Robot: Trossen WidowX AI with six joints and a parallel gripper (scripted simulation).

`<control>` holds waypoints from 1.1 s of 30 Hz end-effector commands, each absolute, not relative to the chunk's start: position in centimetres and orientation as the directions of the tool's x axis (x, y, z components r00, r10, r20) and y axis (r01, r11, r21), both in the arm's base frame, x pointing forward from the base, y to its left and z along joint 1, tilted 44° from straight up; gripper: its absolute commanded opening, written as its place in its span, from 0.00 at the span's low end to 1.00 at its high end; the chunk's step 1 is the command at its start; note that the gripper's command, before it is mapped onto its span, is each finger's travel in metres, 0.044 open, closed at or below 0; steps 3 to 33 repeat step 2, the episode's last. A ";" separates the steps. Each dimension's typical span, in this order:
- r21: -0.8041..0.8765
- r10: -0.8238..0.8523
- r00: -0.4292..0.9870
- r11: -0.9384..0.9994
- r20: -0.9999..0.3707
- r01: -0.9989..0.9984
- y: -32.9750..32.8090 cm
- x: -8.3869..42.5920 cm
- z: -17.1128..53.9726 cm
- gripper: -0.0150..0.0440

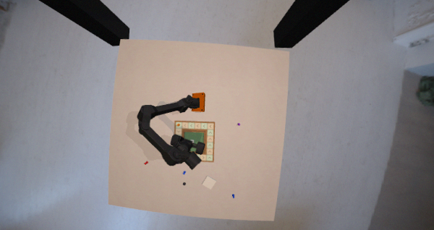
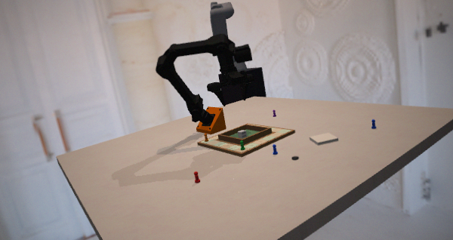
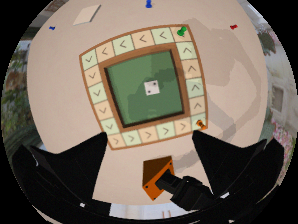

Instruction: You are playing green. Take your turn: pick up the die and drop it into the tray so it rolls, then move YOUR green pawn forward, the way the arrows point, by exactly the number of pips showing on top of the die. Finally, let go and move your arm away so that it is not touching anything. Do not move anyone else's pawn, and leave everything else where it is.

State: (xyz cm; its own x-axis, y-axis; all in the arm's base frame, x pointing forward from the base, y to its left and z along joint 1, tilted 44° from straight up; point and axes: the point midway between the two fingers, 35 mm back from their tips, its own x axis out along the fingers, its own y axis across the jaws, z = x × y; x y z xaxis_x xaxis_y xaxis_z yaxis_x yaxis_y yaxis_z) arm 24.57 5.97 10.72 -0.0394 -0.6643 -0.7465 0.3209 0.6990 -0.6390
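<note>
Green pawn (image 2: 242, 146) (image 3: 182, 32) stood upright on the board's (image 1: 210, 145) (image 2: 264, 143) (image 3: 141, 39) corner square, upper right in wrist view; arm (image 1: 155, 139) (image 2: 179, 81) (image 3: 190, 192) hid it in top view. Jaws wide open, about full spread, nothing held, up over the board. Die (image 1: 192, 141) (image 2: 241, 133) (image 3: 151, 88) sat in the tray (image 1: 206, 137) (image 2: 231, 140) (image 3: 181, 85), two pips on top, near centre of the wrist frame. Orange pawn (image 1: 179, 124) (image 2: 206, 137) (image 3: 201, 124) was on another corner, lower right there. Red pawn (image 1: 146, 163) (image 2: 196, 177) (image 3: 233, 26) stood off the board on the table (image 1: 163, 65) (image 2: 151, 196) (image 3: 60, 95), lower left in top view.
</note>
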 end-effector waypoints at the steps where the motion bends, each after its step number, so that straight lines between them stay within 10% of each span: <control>1: -0.643 -0.667 -0.047 0.694 -0.744 0.326 5.6 24.7 10.7 1.00; 33: -0.643 -0.667 -0.047 0.694 -0.744 0.326 5.6 24.7 10.7 1.00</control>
